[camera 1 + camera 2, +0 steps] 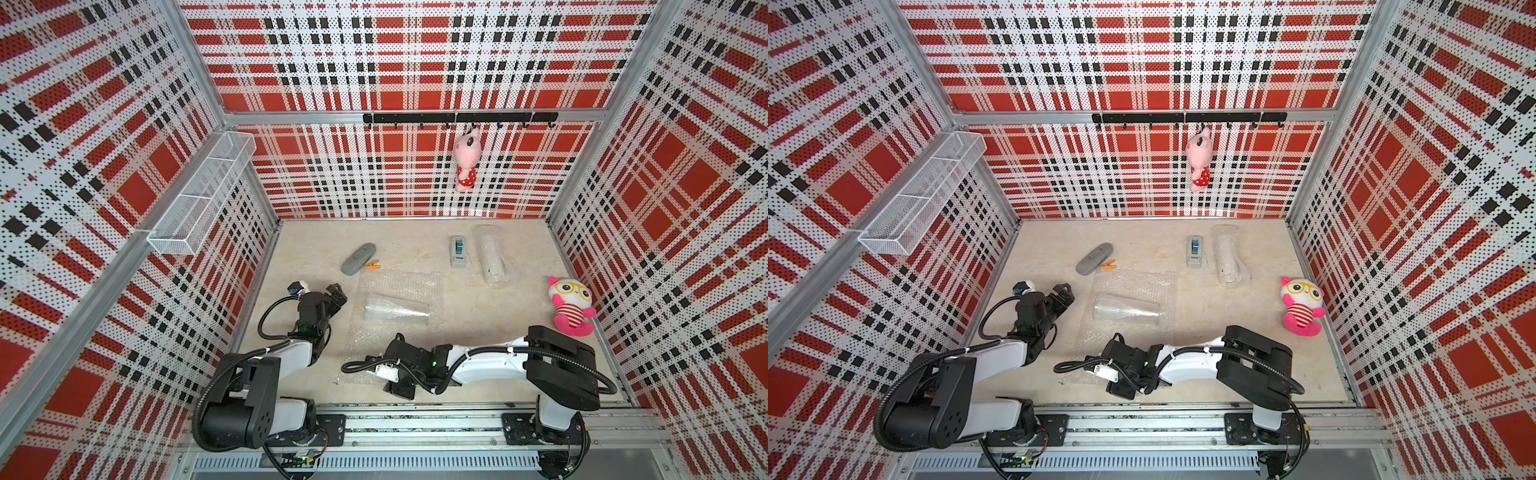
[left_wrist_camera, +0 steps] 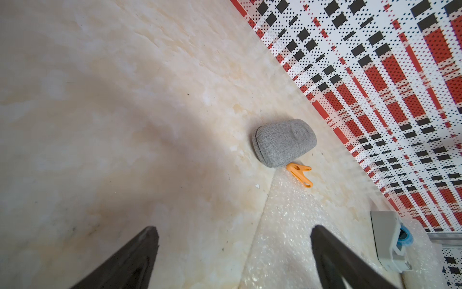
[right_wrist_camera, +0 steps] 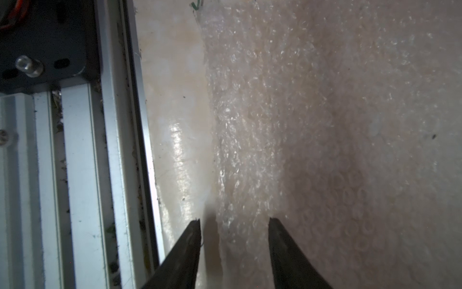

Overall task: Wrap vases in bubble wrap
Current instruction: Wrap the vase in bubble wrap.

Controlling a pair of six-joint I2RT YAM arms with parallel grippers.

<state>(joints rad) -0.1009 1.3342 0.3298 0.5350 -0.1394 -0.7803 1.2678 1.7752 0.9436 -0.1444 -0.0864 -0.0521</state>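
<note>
A clear glass vase lies on its side on a flat sheet of bubble wrap in the middle of the table, shown in both top views. My left gripper hovers open at the sheet's left edge, holding nothing. My right arm's wrist is low over the sheet's near edge. The right gripper has its jaws partly apart, and the sheet's edge runs between them untouched. A second, rolled bundle of bubble wrap lies at the back right; I cannot tell what is inside it.
A grey oblong case and an orange clip lie behind the sheet. A grey tape dispenser stands beside the rolled bundle. A pink and white plush toy sits at the right wall. The aluminium rail runs close beside the right gripper.
</note>
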